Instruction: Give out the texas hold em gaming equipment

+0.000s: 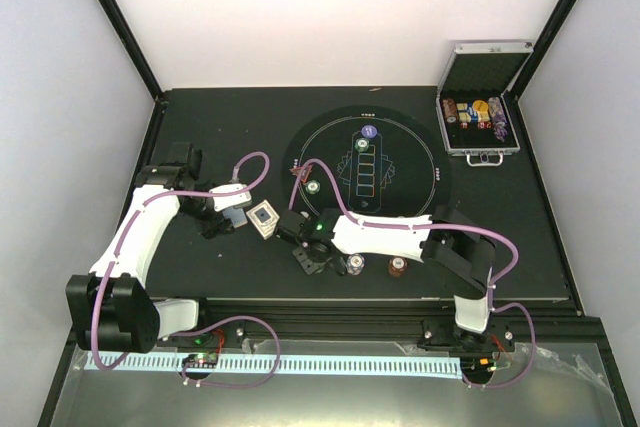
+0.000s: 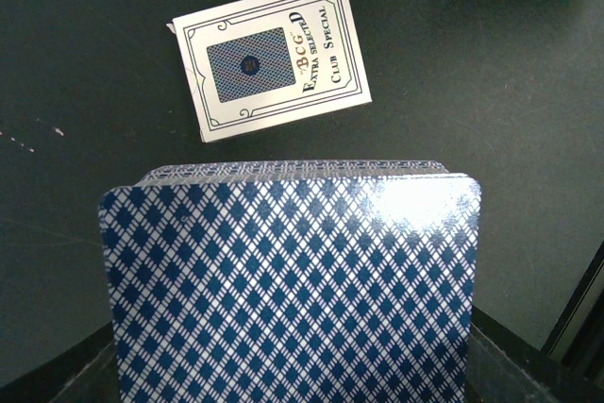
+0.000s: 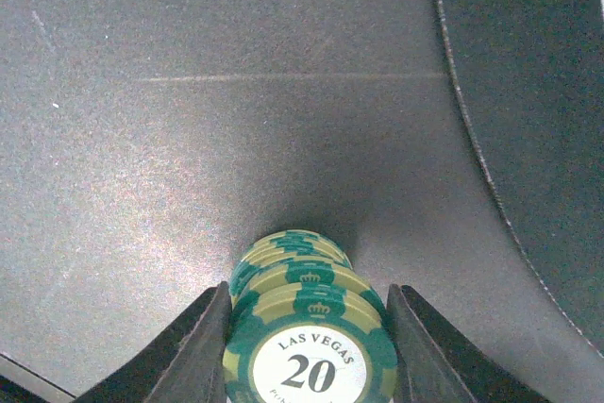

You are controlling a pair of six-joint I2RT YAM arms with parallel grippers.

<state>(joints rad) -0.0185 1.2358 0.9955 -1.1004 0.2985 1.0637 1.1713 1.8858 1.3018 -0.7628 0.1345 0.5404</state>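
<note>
card deck [image 2: 293, 290] cropped below, chip stack [image 3: 307, 323] likewise

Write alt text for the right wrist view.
A stack of green-and-cream poker chips, the nearest printed LAS VEGAS 20, sits between the two black fingers of the right gripper. Beneath is a dark grey tabletop, with the curved edge of a darker mat at the right.
</note>
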